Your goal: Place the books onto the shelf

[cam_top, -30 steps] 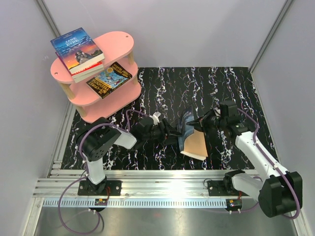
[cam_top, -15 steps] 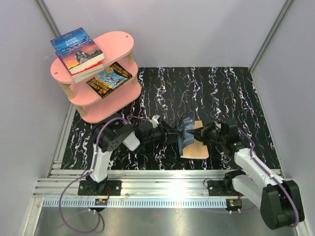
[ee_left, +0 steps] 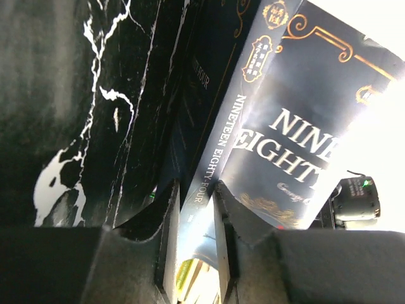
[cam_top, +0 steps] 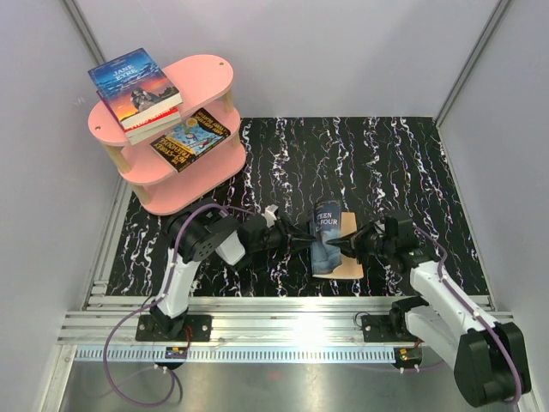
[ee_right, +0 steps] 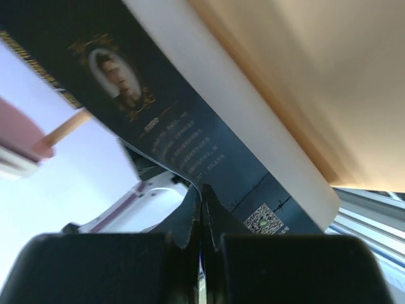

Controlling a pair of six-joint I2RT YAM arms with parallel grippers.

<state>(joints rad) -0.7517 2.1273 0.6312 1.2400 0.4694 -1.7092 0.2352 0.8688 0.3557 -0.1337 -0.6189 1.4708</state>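
The dark blue "Nineteen Eighty-Four" book [cam_top: 326,225] sits tilted mid-table, over a tan surface [cam_top: 350,264]. My left gripper [cam_top: 310,238] reaches in from the left. Its two pads press either side of the book's spine [ee_left: 212,164], so the left gripper [ee_left: 196,187] is shut on it. From the right, my right gripper [cam_top: 345,245] is shut, its tips [ee_right: 201,189] pinching the edge of the dark front cover [ee_right: 190,145]. The pink shelf [cam_top: 204,79] stands at the back left. "Jane Eyre" [cam_top: 133,81] lies on top over a red book [cam_top: 144,125]; a blue-yellow book [cam_top: 189,137] lies on the middle board.
The black marbled mat [cam_top: 386,163] covers the table between grey walls. An aluminium rail [cam_top: 283,313] with both arm bases runs along the near edge. A pink board and pale post of the shelf [ee_right: 63,130] show in the right wrist view.
My left gripper's jaws have narrowed onto the book's spine. The right gripper has dropped lower and nearer, and the book has tipped from steeply raised to a flatter tilt.
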